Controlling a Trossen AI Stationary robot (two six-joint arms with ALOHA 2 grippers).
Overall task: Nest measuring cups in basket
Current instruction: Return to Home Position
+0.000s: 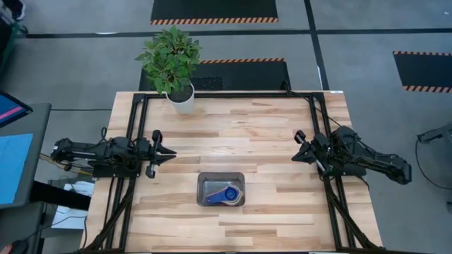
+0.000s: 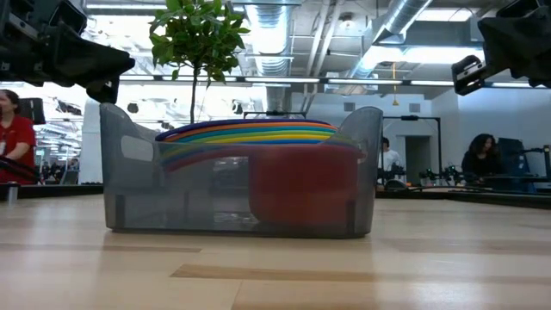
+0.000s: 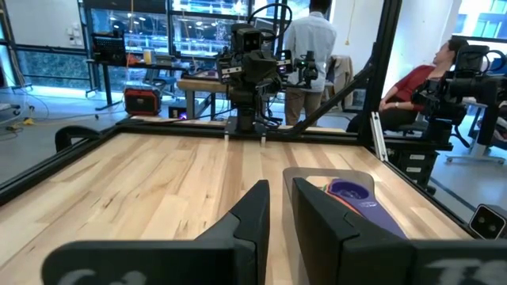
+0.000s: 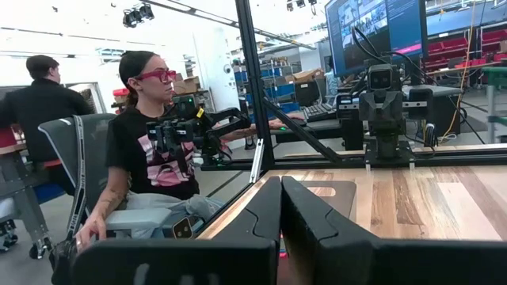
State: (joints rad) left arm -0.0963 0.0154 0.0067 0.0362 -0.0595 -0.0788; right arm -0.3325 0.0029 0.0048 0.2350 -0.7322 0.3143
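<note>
The basket [image 1: 206, 180] is a dark grey tray resting flat on the table near the middle of its near edge. The measuring cups [image 1: 226, 194] sit nested inside it, a blue one on top. In the low view the stacked cup rims [image 2: 250, 133] show in several colours above a red cup [image 2: 301, 185]. My left gripper [image 1: 171, 152] hovers at the table's left side, its fingers a narrow gap apart [image 3: 281, 190]. My right gripper [image 1: 296, 148] hovers at the right side, shut [image 4: 281, 184]. Both are well clear of the basket [image 3: 317, 176].
A white plant pot [image 1: 181, 99] with a leafy plant stands at the table's far edge, left of centre. A black frame [image 1: 226, 94] runs round the table. People sit and stand in the room beyond [image 4: 150, 142]. Bare wood lies between both grippers and the basket.
</note>
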